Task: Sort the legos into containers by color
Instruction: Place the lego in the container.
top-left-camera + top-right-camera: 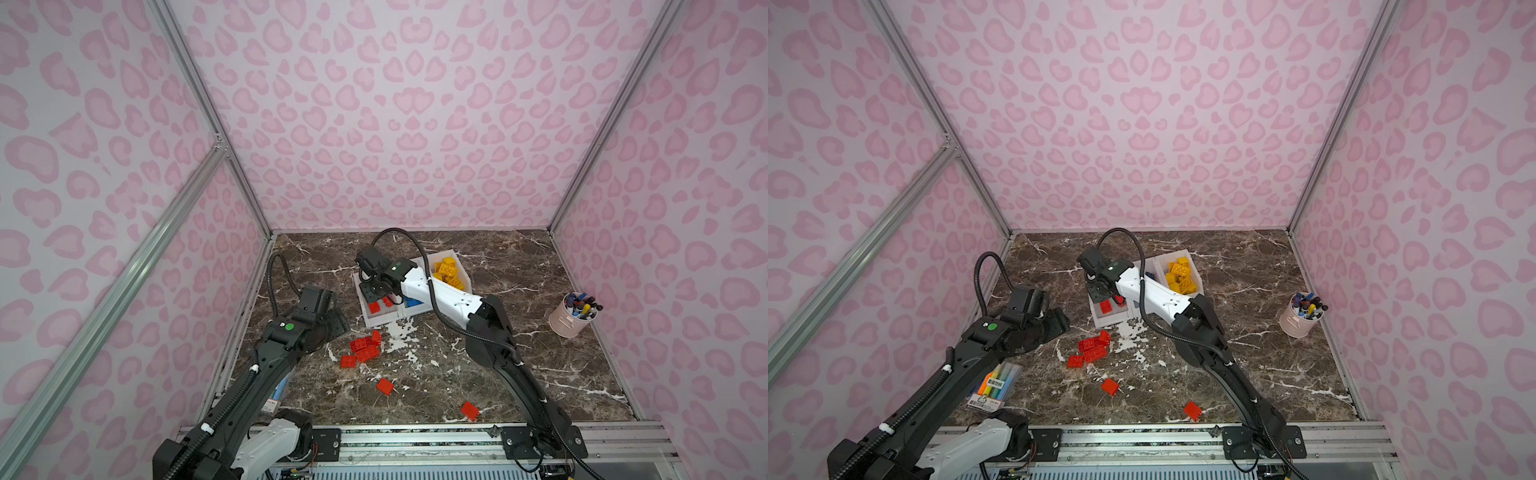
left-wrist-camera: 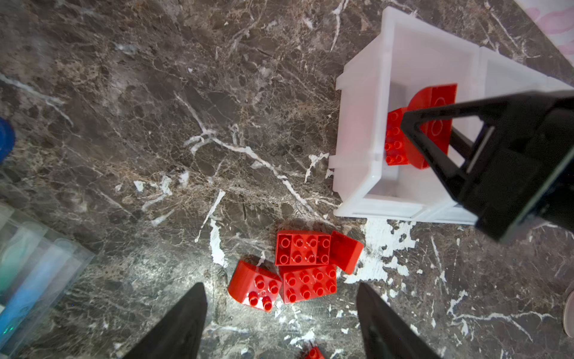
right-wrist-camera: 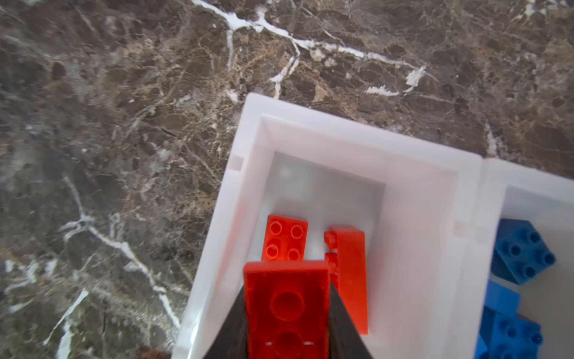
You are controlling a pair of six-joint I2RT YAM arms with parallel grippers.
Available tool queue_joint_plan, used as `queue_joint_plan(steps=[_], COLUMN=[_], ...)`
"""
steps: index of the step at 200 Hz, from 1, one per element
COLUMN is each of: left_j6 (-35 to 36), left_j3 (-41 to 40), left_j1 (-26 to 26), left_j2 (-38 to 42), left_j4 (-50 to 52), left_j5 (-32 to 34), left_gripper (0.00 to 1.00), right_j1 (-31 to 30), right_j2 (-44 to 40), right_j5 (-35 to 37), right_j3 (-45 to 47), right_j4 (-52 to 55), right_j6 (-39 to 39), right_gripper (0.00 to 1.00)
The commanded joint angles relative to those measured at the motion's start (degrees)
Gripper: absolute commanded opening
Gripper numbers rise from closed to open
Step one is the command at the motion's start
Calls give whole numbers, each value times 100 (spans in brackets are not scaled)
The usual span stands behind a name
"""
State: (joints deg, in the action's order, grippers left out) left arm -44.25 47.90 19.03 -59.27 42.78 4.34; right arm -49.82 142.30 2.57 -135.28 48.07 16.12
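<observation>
On the dark marble-patterned tabletop (image 1: 540,374), the right gripper (image 3: 287,289) is clamped on a red rectangular plastic brick (image 3: 285,314) above the white plastic end bin (image 3: 341,136), which already holds two reds. The left gripper (image 2: 279,287) hovers, jaws apart, over a cluster of loose red bricks (image 2: 306,267). The yellow bricks (image 1: 446,272) and blue bricks (image 3: 521,251) look sorted, so only several reds are left. In both top views the arm hides most of the blues, but the right wrist view shows them plainly.

right hand (image 3: 286,292) blocking end bin (image 3: 357,136), 4 red bricks (image 2: 306,267) clustered beside, open marble (image 1: 511,266) behind
</observation>
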Motion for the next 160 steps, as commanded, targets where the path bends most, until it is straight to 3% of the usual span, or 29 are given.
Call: queue_joint_plan(steps=[1,38,76,160], left_j6=[-53,-62,-101,-117], left_j3=[-81,-233,-416,-919], left_j1=[-6,-13,-9,69], left_j2=[13,81,58,-120], left_j4=[62,55,3,-74], left_j5=[-65,-58,-91,-185], left_gripper=[78,78,78,77], right_j1=[36,53,102,141], right_j2=[428,363,-441,-3653], right_j5=[183,95,39,-463], right_j3=[-638,-852,-159,4277], right_j4=[693,736,431,-1403], right_j6=[82,102,58,443], right_gripper=[33,56,60,60])
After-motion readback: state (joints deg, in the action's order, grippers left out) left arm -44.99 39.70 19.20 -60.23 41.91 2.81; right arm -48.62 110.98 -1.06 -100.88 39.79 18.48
